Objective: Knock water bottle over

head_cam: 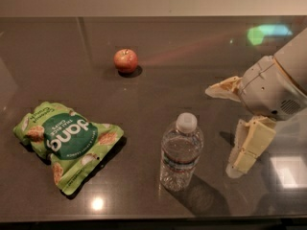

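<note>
The water bottle (181, 153) stands upright near the front middle of the dark table (158, 95). It is clear ribbed plastic with a white cap and a thin dark label band. My gripper (221, 130) is at the right, just to the right of the bottle and apart from it. It is open and empty. One cream finger (223, 88) points left above the bottle's cap level and the other finger (250, 145) hangs down beside the bottle.
A red apple (125, 60) sits at the back, left of centre. A green snack bag (67, 140) lies flat at the front left. The table's front edge runs along the bottom of the view.
</note>
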Motion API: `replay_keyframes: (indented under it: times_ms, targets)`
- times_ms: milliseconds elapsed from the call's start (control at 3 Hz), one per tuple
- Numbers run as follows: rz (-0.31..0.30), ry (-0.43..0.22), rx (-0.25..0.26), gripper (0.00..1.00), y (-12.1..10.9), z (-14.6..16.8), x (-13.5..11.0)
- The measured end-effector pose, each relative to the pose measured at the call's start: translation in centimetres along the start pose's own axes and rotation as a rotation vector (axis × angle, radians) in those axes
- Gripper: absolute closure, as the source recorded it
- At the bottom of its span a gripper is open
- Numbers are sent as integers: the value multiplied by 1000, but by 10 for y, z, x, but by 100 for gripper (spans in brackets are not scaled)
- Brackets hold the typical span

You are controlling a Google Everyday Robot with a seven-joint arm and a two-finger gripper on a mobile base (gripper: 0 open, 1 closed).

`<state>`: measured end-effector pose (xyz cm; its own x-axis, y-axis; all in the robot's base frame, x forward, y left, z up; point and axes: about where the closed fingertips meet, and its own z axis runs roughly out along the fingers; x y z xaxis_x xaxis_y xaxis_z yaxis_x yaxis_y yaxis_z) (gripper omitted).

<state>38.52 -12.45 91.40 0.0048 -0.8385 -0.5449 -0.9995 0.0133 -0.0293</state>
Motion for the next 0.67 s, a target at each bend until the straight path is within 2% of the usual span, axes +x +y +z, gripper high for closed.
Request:
replay_keyframes:
  times_ms: [667]
  targets:
    - [-71, -240, -130, 0, 13, 36, -53]
